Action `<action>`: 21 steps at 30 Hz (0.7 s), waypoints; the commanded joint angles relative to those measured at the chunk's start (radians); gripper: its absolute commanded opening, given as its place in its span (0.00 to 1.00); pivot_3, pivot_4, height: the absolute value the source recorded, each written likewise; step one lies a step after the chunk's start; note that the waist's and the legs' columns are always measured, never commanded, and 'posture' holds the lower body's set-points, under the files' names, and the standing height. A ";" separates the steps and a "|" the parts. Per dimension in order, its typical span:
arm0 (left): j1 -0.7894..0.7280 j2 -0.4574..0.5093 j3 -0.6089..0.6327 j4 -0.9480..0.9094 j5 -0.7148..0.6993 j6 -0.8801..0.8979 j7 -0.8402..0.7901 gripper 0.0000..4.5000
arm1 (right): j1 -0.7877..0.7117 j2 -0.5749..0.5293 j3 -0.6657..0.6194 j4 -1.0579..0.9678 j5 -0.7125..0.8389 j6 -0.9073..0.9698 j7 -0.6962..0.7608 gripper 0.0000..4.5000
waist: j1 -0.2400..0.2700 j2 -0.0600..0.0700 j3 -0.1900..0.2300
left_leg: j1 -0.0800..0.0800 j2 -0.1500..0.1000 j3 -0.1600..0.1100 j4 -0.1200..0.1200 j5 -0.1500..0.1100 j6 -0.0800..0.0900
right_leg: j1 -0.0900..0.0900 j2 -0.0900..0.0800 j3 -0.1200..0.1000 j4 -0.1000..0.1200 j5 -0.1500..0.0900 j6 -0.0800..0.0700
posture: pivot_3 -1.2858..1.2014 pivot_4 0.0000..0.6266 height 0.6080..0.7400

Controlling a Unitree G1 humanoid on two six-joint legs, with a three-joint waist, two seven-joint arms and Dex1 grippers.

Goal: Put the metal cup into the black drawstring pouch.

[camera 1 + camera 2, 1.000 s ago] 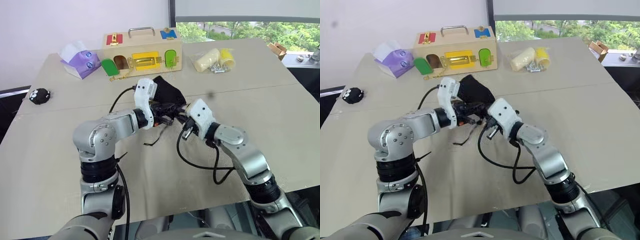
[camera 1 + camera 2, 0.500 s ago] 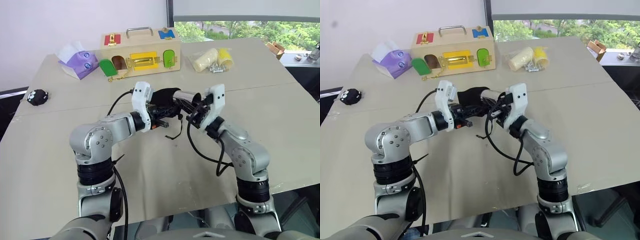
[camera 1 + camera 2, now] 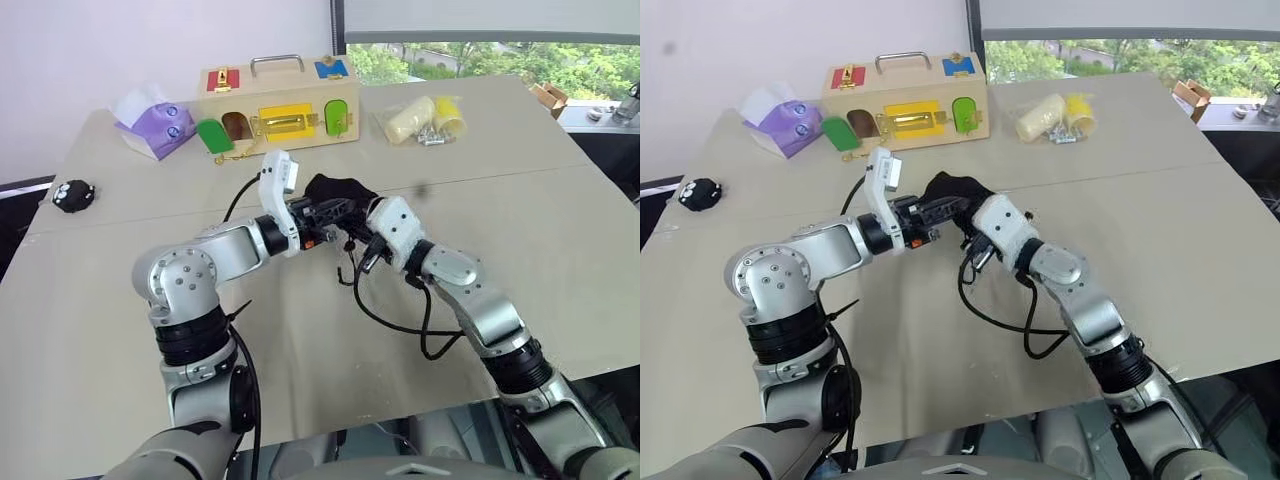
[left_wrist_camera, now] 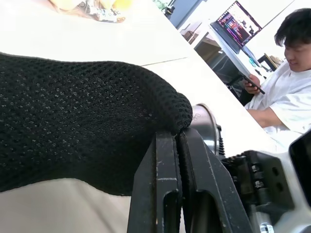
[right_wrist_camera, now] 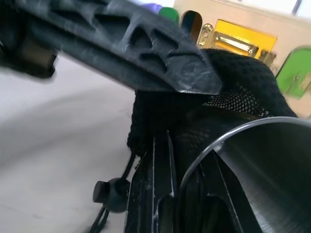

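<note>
The black drawstring pouch [image 3: 337,189] hangs above the middle of the table, held between both hands. My left gripper [image 3: 333,211] is shut on the pouch's mesh edge [image 4: 97,121]. My right gripper [image 3: 353,226] comes in from the right, shut on the wall of the metal cup [image 5: 265,167]. The cup's shiny rim [image 4: 207,124] lies on its side at the pouch's mouth, with black fabric [image 5: 235,77] draped over its top. Most of the cup is hidden by the pouch in the eye views. A thin cord with a toggle [image 5: 111,190] dangles below.
A wooden latch box [image 3: 280,97] stands at the table's back, with a purple tissue pack [image 3: 152,125] to its left and a bag of yellow cylinders [image 3: 425,118] to its right. A small black toy [image 3: 75,193] lies far left. A seated person [image 4: 291,97] is off to the right.
Half a second ago the right gripper was turned upward with the cup showing beside the pouch. It has since rolled, and the cup now sits under the pouch's fabric.
</note>
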State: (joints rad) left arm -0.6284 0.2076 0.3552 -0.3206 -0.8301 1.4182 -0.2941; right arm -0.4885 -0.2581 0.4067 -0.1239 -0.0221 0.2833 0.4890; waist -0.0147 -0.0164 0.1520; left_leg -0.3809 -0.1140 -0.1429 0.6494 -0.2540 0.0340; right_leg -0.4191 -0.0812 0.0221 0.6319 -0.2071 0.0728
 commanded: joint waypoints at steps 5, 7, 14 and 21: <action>-0.018 -0.002 -0.003 -0.014 -0.051 0.005 0.009 0.00 | -0.106 -0.098 0.127 0.131 -0.259 -0.255 0.041 0.01 | 0.000 0.000 0.000 | 0.000 0.000 0.000 0.000 0.000 0.000 | 0.000 0.000 0.000 0.000 0.000 0.000 | 0.52 0.24 1.00; -0.018 -0.005 -0.005 -0.012 -0.056 0.003 0.012 0.00 | -0.118 -0.120 0.142 0.155 -0.300 -0.287 0.057 0.01 | 0.001 0.000 0.000 | 0.000 0.000 0.000 0.000 0.000 0.000 | 0.000 0.000 0.000 0.000 0.000 0.000 | 0.52 0.24 1.00; -0.015 -0.013 -0.007 -0.011 -0.072 -0.003 0.023 0.00 | -0.132 -0.134 0.144 0.190 -0.345 -0.299 0.139 0.01 | 0.001 0.000 0.000 | 0.000 0.000 0.000 0.000 0.000 -0.001 | 0.000 0.000 0.000 -0.001 0.000 0.000 | 0.52 0.24 1.00; 0.000 -0.028 -0.013 -0.018 -0.074 -0.015 0.040 0.00 | -0.150 -0.114 0.116 0.201 -0.326 -0.269 0.206 0.25 | 0.001 0.000 0.000 | 0.000 0.000 0.000 0.000 0.000 -0.001 | 0.000 0.000 0.000 -0.001 0.000 0.000 | 0.52 0.24 1.00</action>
State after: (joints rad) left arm -0.6160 0.1839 0.3385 -0.3026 -0.8696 1.4301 -0.2518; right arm -0.6273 -0.3736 0.5462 0.0884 -0.3592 0.0117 0.6793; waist -0.0136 -0.0168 0.1521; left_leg -0.3812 -0.1139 -0.1434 0.6494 -0.2538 0.0332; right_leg -0.4188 -0.0810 0.0223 0.6312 -0.2071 0.0727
